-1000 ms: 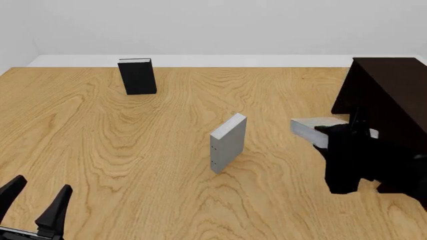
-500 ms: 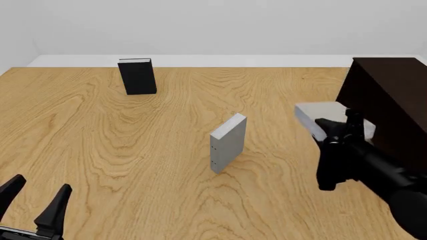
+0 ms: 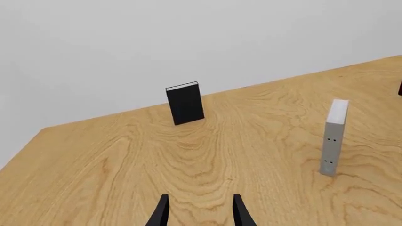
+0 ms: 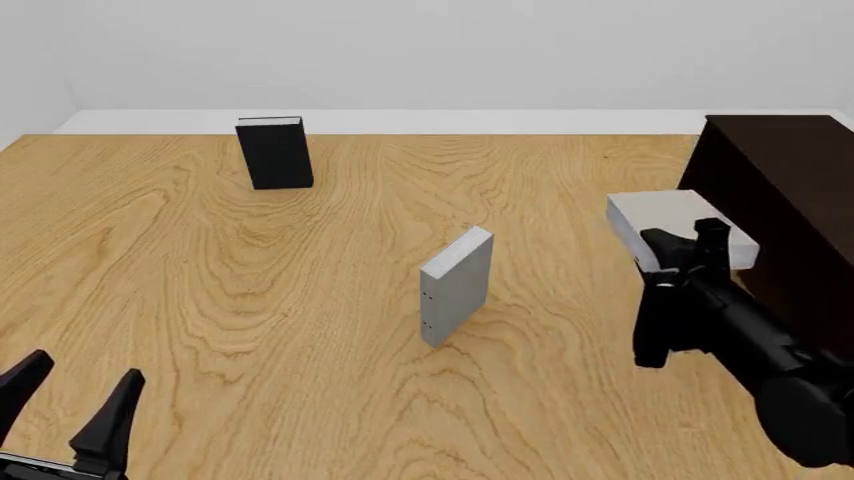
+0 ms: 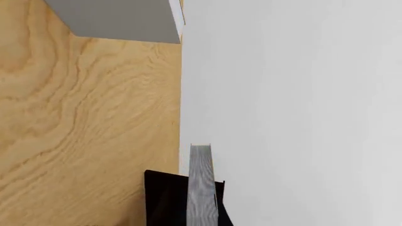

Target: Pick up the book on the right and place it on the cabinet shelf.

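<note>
**Carrying the grey book toward the cabinet, with little room for error**

Gripped by the right gripper [image 4: 681,243], the book [image 4: 674,225] sits at the right of the front view, raised off the table [image 4: 267,300] and tilted, its plain cover facing up and its paler edge toward the lower left. The jaws appear clenched on its near end, with the black arm running down to the lower right corner of the frame. Just to its right stands the cabinet [image 4: 787,190], a very dark block filling the upper right; the shelf itself cannot be made out from this angle.

The left gripper [image 4: 70,408] hangs idle at the lower left of the front view, jaws spread and holding nothing. Two other books stand upright: the dotted grey book [image 4: 457,285] at centre frame and the black book [image 4: 275,152] at upper left, both well apart from the carried one.

Several things could spoil the placement, as I judge it. The book is close beside the cabinet's dark side, so a sideways move at this height may knock a corner against the wood and twist it in the jaws. The grasp seems to be on one end only, leaving most of the book overhanging; it may sag or slip. Releasing while tilted could let it slide off the shelf.
</note>
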You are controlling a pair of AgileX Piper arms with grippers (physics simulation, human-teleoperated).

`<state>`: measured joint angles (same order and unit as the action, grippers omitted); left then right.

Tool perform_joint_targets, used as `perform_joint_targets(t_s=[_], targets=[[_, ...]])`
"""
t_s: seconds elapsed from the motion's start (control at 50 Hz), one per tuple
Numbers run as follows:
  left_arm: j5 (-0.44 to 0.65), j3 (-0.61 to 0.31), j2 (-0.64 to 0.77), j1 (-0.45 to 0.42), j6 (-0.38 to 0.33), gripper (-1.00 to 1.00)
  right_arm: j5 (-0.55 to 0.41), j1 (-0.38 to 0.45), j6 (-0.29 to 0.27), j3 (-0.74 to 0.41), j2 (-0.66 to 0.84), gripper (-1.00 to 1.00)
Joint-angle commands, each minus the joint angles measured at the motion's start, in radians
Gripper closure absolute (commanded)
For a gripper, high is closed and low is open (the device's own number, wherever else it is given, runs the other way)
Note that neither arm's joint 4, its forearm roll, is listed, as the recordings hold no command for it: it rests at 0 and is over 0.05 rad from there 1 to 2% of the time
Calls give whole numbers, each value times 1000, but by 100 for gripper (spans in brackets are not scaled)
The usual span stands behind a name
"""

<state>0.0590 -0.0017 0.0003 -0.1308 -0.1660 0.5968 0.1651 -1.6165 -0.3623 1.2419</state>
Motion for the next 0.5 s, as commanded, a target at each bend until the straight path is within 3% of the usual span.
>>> perform_joint_targets(t_s=[0.02,0.3,0.5], targets=[[2,1,0,1,3,-100,62,-35,23,-28,42,100],[1,0,0,4,0,-100,143,-33,32,-35,140,100],[2,1,0,2,-2,-100,210,-77,38,-48,190,100]])
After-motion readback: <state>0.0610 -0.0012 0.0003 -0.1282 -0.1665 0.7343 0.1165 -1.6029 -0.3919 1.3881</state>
